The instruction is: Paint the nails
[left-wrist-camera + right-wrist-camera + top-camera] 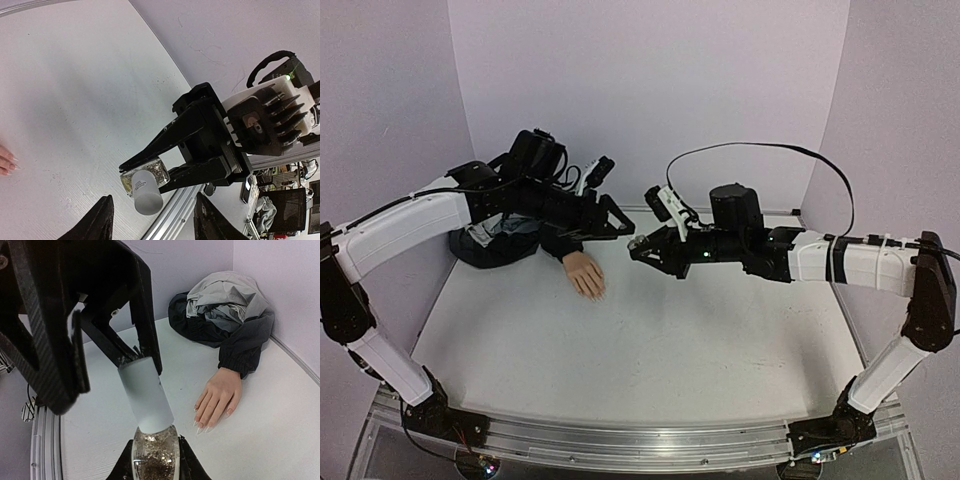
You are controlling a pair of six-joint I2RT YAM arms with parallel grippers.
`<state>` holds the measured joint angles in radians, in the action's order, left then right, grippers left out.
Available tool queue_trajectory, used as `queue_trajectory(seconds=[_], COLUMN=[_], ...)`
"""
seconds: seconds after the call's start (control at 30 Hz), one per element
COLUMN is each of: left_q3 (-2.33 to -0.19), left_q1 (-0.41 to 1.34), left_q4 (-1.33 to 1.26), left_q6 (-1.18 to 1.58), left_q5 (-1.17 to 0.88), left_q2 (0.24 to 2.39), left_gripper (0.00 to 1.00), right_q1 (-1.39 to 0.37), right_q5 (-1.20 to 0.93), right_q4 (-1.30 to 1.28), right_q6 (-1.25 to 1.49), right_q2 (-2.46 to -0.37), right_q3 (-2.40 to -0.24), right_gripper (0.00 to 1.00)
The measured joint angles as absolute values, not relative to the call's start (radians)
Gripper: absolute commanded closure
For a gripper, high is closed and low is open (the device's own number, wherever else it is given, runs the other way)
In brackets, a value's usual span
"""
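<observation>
Our right pincer [638, 248] grips a clear glitter-filled, white-capped bottle [156, 454]; our left pincer [153, 210] straddles its cap [146, 392], part-open. The nails [200, 428] of the pale peach mannequin hand [221, 394] lie at ten o'clock on the tabletop [680, 350].

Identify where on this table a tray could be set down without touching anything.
Free: the near half of the table, between the arm bases and the mannequin hand. Crowded: back left, where the jacket and hand lie and the left gripper and right gripper meet at the bottle.
</observation>
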<state>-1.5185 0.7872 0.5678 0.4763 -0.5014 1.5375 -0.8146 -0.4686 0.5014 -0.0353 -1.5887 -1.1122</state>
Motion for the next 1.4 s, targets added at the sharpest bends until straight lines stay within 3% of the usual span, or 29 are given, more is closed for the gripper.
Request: queue_trajectory(seconds=[0.53,0.87,1.4], left_q3=[-1.551,-1.554,-1.573], left_q1=[0.787,0.789,0.791], left_q4=[0.577,0.578,0.594], left_q6=[0.48,0.479,0.479], left_q5=[-0.496,-0.494,-0.48], left_q2=[1.592,1.595,1.595], left_gripper=[0.68,0.9,1.0], right_q1=[-0.815,-0.815,-0.815], right_q5=[-0.479,-0.48,-0.479], right_q4=[0.492,0.48,0.487], right_q6=[-0.041,-0.049,-0.069], right_q2=[-1.589,-1.588,-1.581], right_q3=[-1.113,-1.114,-1.114], right_gripper=[1.0,1.0,1.0])
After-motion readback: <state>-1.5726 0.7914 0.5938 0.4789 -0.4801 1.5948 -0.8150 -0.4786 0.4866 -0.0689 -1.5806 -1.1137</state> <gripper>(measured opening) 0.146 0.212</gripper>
